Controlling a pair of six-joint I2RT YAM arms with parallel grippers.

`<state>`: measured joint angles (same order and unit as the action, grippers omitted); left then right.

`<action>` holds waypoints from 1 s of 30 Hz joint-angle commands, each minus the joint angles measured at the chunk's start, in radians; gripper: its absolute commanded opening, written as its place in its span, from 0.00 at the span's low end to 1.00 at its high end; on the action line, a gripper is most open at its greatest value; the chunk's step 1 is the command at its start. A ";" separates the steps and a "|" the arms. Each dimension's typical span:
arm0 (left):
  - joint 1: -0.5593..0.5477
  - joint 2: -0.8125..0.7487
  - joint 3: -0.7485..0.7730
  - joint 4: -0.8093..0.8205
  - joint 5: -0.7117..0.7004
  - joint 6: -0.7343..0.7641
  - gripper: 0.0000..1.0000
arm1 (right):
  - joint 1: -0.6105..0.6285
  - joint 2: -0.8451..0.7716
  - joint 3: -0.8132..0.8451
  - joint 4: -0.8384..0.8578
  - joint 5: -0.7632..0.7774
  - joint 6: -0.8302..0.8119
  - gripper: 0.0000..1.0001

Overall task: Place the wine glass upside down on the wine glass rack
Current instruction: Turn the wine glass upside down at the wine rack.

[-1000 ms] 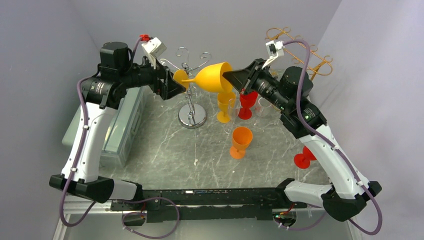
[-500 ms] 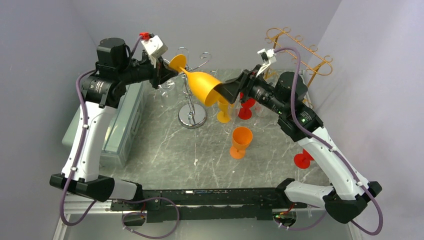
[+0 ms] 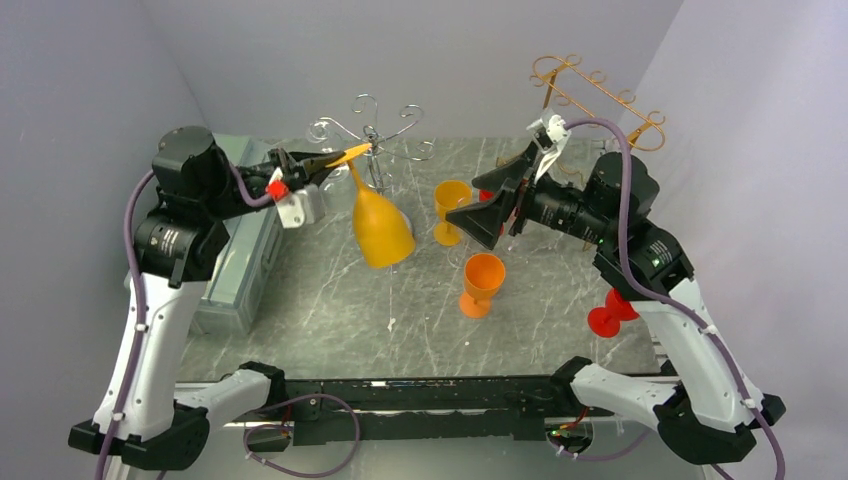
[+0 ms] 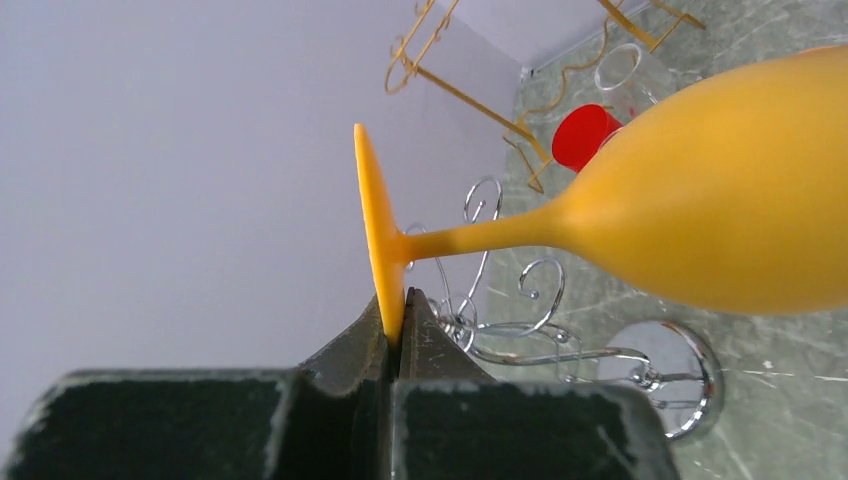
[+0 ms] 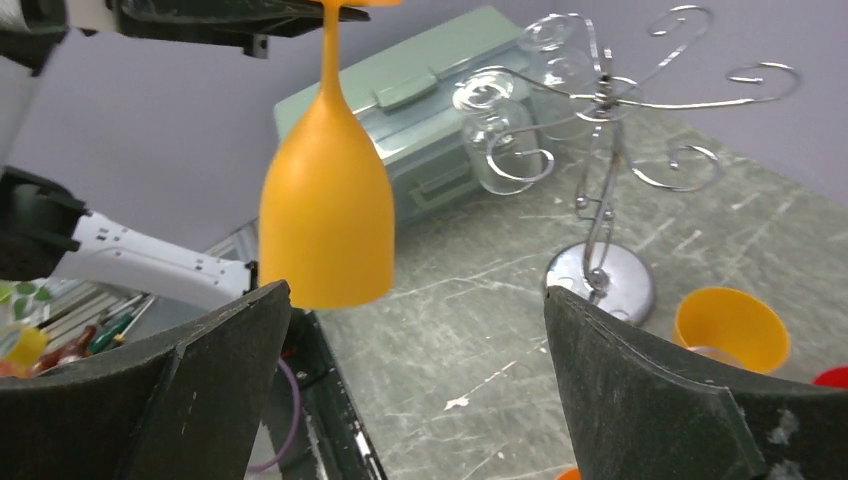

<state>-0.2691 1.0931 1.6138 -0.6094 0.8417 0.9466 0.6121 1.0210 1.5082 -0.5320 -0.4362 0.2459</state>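
The yellow wine glass (image 3: 380,228) hung bowl-down from the left gripper (image 4: 395,335), just beside the chrome rack (image 5: 600,285).
The left wrist view showed its jaws pressed together on the edge of the glass's foot — in the top view this grip could be seen too. The right wrist view showed the right gripper (image 5: 416,293) with fingers wide apart and nothing between them, the glass hanging over the table (image 5: 460,230), and a clear glass (image 5: 497,150) upside down on a rack arm.
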 commanded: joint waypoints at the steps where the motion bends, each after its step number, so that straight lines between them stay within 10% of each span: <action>1: -0.010 -0.049 -0.076 0.104 0.120 0.204 0.00 | 0.001 0.036 -0.049 0.155 -0.137 0.063 1.00; 20: -0.040 -0.048 -0.120 0.145 0.097 0.345 0.00 | 0.269 0.199 -0.249 0.552 0.006 0.090 1.00; 27: -0.044 -0.047 -0.128 0.170 0.086 0.302 0.01 | 0.282 0.184 -0.332 0.651 0.111 0.100 0.71; 30: -0.047 -0.048 -0.133 0.192 0.080 0.229 0.20 | 0.282 0.149 -0.372 0.657 0.194 0.054 0.54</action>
<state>-0.3073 1.0470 1.4826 -0.4812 0.9176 1.2564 0.8944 1.2205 1.1797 0.0418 -0.3748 0.3386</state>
